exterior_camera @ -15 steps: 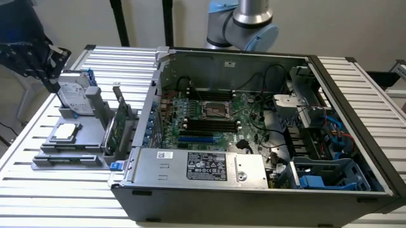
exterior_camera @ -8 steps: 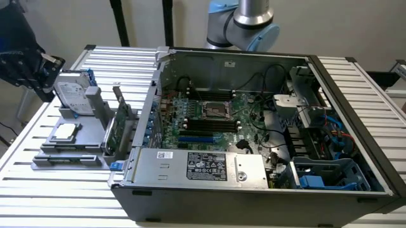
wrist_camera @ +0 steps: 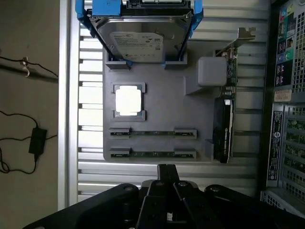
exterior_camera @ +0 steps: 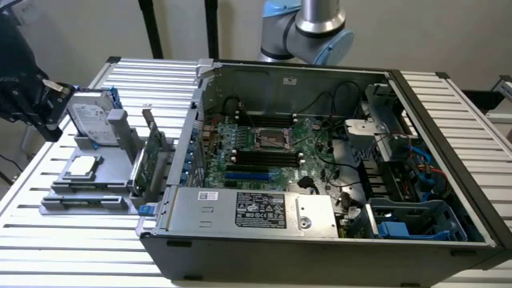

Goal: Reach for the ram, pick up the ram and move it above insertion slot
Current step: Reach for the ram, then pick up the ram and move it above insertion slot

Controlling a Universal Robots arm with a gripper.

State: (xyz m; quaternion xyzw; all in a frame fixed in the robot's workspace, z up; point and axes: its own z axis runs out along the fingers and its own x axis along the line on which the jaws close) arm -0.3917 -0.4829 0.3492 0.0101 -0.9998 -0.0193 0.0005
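Your gripper (wrist_camera: 167, 172) hovers empty, fingers pinched together, just off the edge of the gray tray (wrist_camera: 167, 109), with the nearest ram (wrist_camera: 152, 154) lying untouched in its holder.

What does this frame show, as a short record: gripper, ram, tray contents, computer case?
gripper: shut, empty, hovering by the tray, nearest the ram
ram: in its tray slot, untouched; second stick beside it
tray: also holds hard drive, processor, expansion card
computer case: open, on the slatted table
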